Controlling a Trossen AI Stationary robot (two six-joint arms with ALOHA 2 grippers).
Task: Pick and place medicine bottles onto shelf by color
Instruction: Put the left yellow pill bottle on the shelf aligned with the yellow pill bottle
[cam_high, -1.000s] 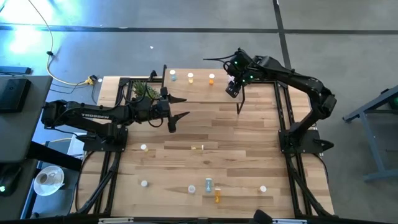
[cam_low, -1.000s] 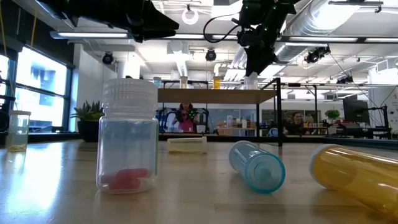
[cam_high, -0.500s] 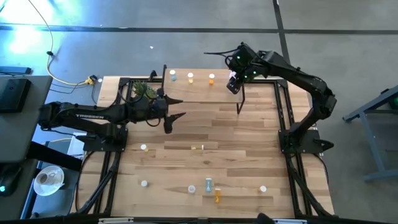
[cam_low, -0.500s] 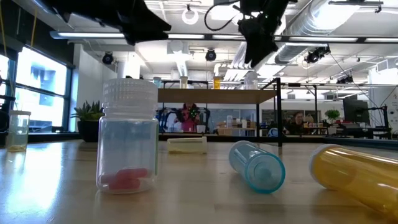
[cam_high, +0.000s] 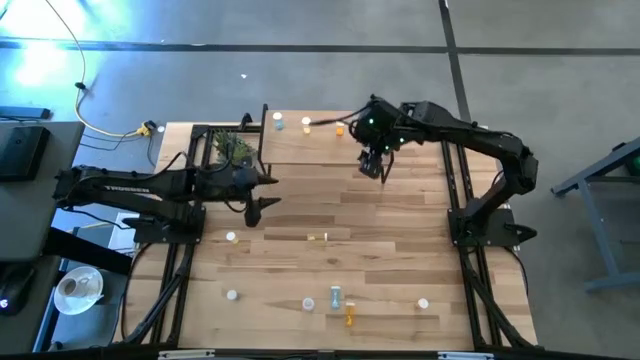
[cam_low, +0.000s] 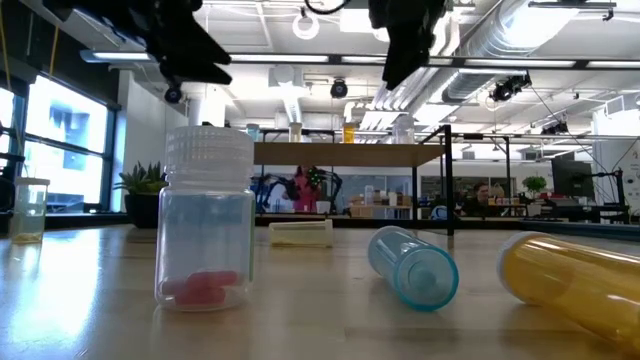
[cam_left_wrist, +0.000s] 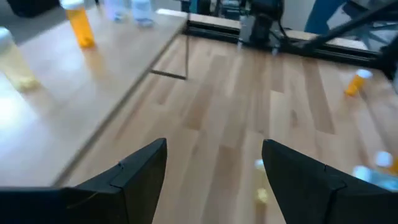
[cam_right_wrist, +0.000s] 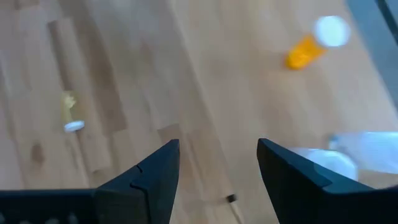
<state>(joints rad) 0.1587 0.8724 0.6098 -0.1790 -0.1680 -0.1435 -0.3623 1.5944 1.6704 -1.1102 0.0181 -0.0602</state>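
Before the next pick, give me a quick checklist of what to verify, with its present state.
1. Left tool empty, fingers apart: ok.
2. Right tool empty, fingers apart: ok.
3. Shelf has free room beside the five bottles standing on it: ok.
4. Loose bottles lie apart on the table, like the yellow bottle: ok.
5. All bottles upright: not ok; the blue bottle lies on its side.
6. All caps tight: cannot tell.

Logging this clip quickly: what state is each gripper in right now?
Left gripper: open, holding nothing.
Right gripper: open, holding nothing.
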